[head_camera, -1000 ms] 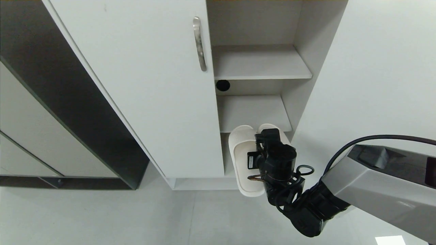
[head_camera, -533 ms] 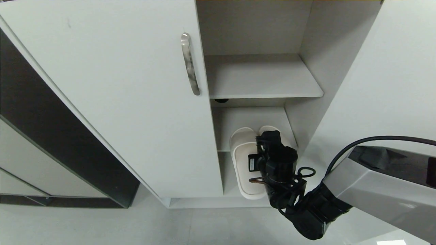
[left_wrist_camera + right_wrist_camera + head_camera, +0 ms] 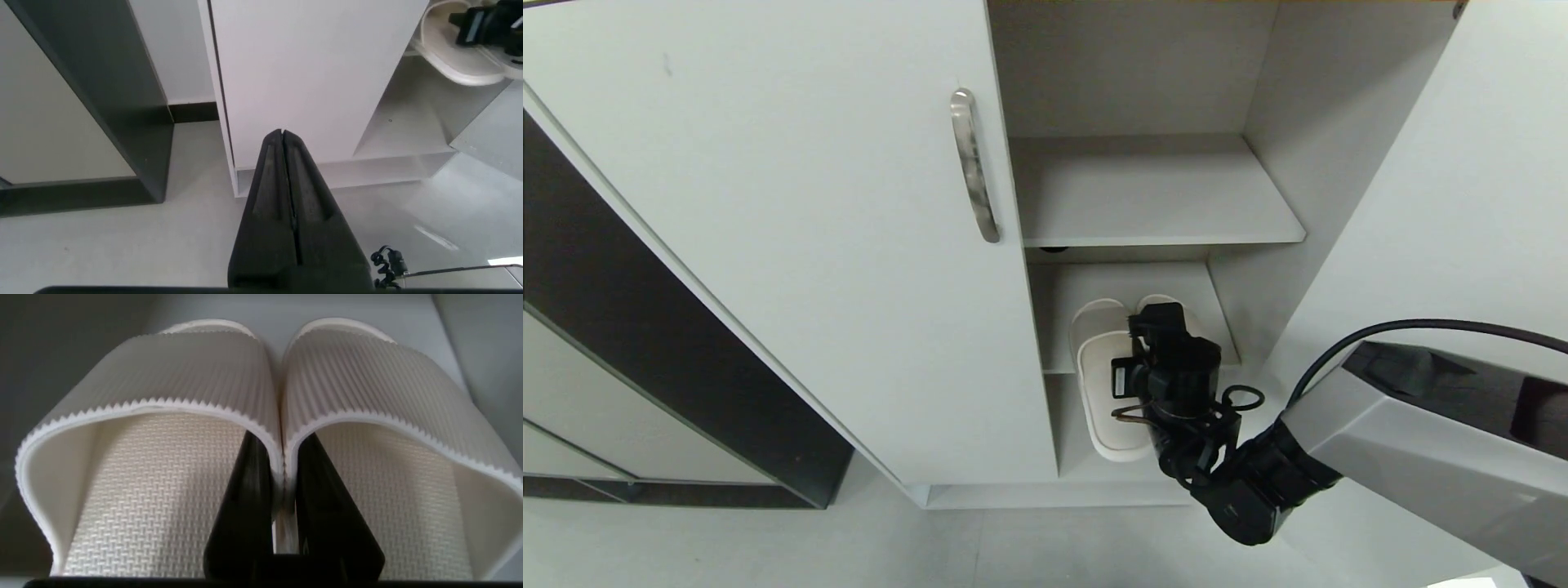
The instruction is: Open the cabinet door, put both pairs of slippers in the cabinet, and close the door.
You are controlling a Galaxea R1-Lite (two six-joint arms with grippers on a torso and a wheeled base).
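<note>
A pair of white slippers point(image 3: 1098, 392) is held side by side at the open right half of the cabinet. Their toes reach over the lower shelf point(image 3: 1086, 286) and their heels hang above the bottom compartment. My right gripper point(image 3: 1153, 325) is shut on the slippers point(image 3: 180, 400), pinching their two inner walls between its black fingers point(image 3: 245, 506). My left gripper point(image 3: 282, 140) is shut on nothing, low above the floor before the cabinet's base. From there the slippers point(image 3: 458, 61) show at the cabinet's opening.
The cabinet's left door point(image 3: 809, 245) is closed, with a metal handle point(image 3: 974, 163). The right door point(image 3: 1445, 204) stands swung open beside my right arm. An upper shelf point(image 3: 1152, 196) is bare. A dark panel point(image 3: 645, 327) stands left of the cabinet.
The head camera has shifted, so the cabinet looks nearer. Relative to the cabinet, my right gripper has carried the slippers farther in, their heels now behind the base's front edge.
</note>
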